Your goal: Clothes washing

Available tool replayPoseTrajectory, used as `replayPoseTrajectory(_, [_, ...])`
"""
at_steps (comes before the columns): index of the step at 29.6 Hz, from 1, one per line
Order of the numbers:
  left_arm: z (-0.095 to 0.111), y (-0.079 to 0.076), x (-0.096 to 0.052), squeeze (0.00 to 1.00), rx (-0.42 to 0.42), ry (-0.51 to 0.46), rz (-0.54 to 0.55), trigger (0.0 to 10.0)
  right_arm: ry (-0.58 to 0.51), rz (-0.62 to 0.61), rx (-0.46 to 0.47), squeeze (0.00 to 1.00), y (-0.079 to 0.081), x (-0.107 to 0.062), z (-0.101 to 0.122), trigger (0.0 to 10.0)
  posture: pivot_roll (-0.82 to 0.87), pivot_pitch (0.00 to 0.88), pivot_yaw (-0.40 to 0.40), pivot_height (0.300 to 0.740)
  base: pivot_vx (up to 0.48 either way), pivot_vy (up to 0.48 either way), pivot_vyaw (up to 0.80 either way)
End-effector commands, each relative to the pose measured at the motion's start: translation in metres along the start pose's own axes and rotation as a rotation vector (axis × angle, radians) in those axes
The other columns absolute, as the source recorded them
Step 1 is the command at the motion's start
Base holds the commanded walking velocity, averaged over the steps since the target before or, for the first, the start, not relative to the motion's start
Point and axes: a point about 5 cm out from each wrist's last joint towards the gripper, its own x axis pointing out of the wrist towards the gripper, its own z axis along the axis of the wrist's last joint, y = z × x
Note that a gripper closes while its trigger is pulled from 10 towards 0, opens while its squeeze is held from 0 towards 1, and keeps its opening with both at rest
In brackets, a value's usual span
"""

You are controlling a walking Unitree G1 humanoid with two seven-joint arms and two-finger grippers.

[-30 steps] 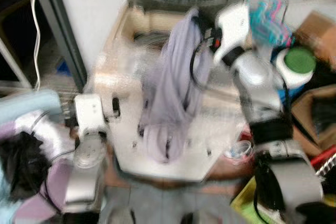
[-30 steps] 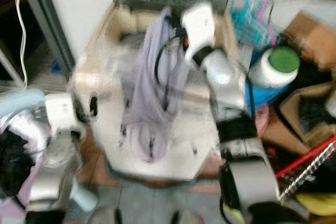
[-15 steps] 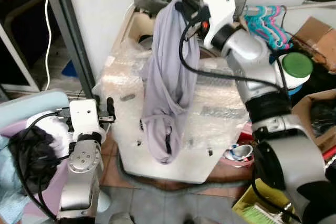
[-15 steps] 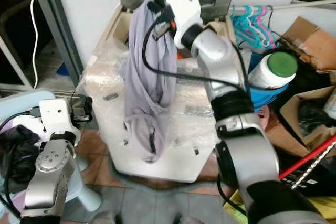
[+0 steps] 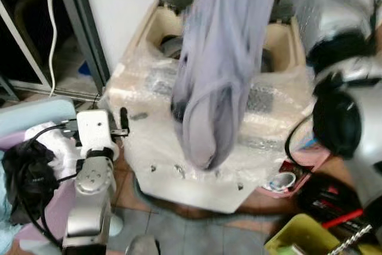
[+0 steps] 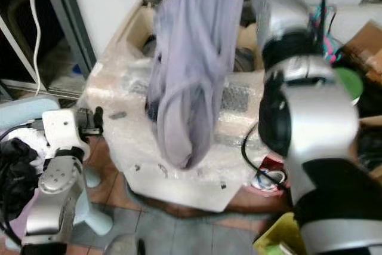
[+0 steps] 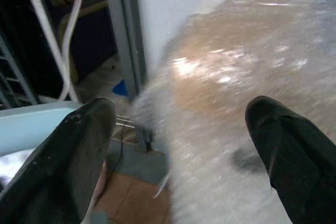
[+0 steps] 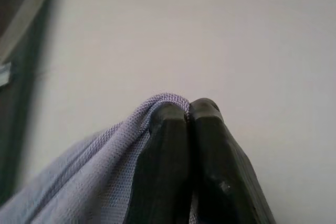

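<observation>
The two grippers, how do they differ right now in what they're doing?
The right gripper is shut on the lilac garment and raised high, so the cloth hangs above the washing machine. The left gripper is open, holds nothing, and sits low beside the machine's plastic-wrapped side. In the right wrist view the fingers press together; in the left wrist view the fingers stand wide apart. Both have two long black fingers.

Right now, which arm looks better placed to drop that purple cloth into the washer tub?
The right. Its end effector is shut on the lavender garment, which hangs above the washing machine and its open tub. The left end effector is open, low beside the machine's side.
</observation>
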Motion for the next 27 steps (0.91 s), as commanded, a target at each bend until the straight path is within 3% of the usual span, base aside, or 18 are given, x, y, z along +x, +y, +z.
replayPoseTrajectory(1, [0.001,-0.01,0.0,0.0,-0.015,-0.004,-0.019,10.0,-0.018,0.017,-0.004,0.0,-0.006,-0.001,0.003,10.0,0.01,0.0,-0.056,0.74,0.0,0.0,0.0])
replayPoseTrajectory(7, [0.001,-0.014,-0.002,0.0,-0.022,-0.002,-0.019,10.0,0.083,0.123,-0.005,0.0,0.011,-0.012,-0.034,10.0,0.01,0.0,-0.064,0.74,0.0,0.0,0.0])
replayPoseTrajectory(10, [0.001,-0.014,-0.002,0.0,-0.025,0.0,-0.019,10.0,0.248,0.279,0.022,0.0,0.028,-0.033,-0.078,10.0,0.02,0.0,-0.065,0.74,0.0,0.0,0.0])
replayPoseTrajectory(12, [0.0,-0.012,-0.003,0.0,-0.027,0.001,-0.02,10.0,0.353,0.434,-0.021,0.0,0.039,-0.059,-0.112,10.0,0.01,0.0,-0.063,0.74,0.0,0.0,0.0])
replayPoseTrajectory(13, [0.0,-0.012,-0.003,0.0,-0.027,0.001,-0.018,10.0,0.364,0.465,-0.022,0.0,0.041,-0.064,-0.118,10.0,0.01,0.0,-0.062,0.74,0.0,0.0,0.0])
replayPoseTrajectory(14, [0.0,-0.012,-0.003,0.0,-0.027,0.002,-0.018,10.0,0.375,0.491,-0.012,0.07,0.042,-0.07,-0.123,10.0,0.01,0.0,-0.061,0.74,0.0,0.0,0.0])
replayPoseTrajectory(15, [-0.001,-0.012,-0.003,0.0,-0.028,0.003,-0.019,10.0,0.376,0.517,-0.009,1.0,0.041,-0.078,-0.128,10.0,0.0,0.0,-0.059,0.74,0.0,0.0,0.0])
replayPoseTrajectory(20, [-0.001,-0.015,-0.003,0.0,-0.031,0.003,-0.029,10.0,0.347,0.497,-0.051,1.0,0.029,-0.087,-0.13,10.0,0.0,0.0,-0.056,0.74,0.0,0.0,0.0])
replayPoseTrajectory(22, [-0.001,-0.016,-0.004,0.0,-0.023,0.01,-0.018,10.0,0.311,0.509,0.019,1.0,0.02,-0.092,-0.123,10.0,0.0,0.0,-0.056,0.74,0.0,0.0,0.0])
replayPoseTrajectory(27, [-0.004,-0.013,-0.005,0.0,-0.018,0.018,-0.015,10.0,0.311,0.593,0.105,1.0,0.018,-0.107,-0.119,10.0,0.0,0.0,-0.054,0.74,0.0,0.0,0.0])
